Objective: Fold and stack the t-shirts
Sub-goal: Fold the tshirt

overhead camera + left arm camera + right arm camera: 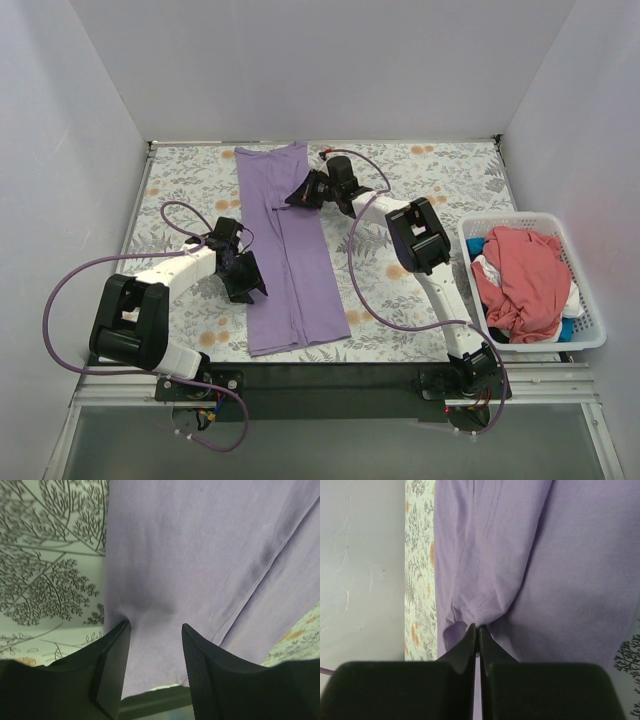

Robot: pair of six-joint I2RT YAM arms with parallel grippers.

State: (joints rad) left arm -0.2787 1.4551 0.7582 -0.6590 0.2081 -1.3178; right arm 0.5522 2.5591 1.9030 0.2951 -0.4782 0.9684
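Lavender t-shirt (292,260): right hand (477,628) pinches its edge tight; left hand (154,630) spread partway, just inside its other edge

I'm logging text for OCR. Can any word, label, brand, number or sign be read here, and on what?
None: no readable text in any view, not on the lavender t-shirt, the coral-pink t-shirt, the white basket or the floral tablecloth.

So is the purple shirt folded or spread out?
Partly folded: the purple shirt lies as a long narrow strip, no sleeves sticking out.
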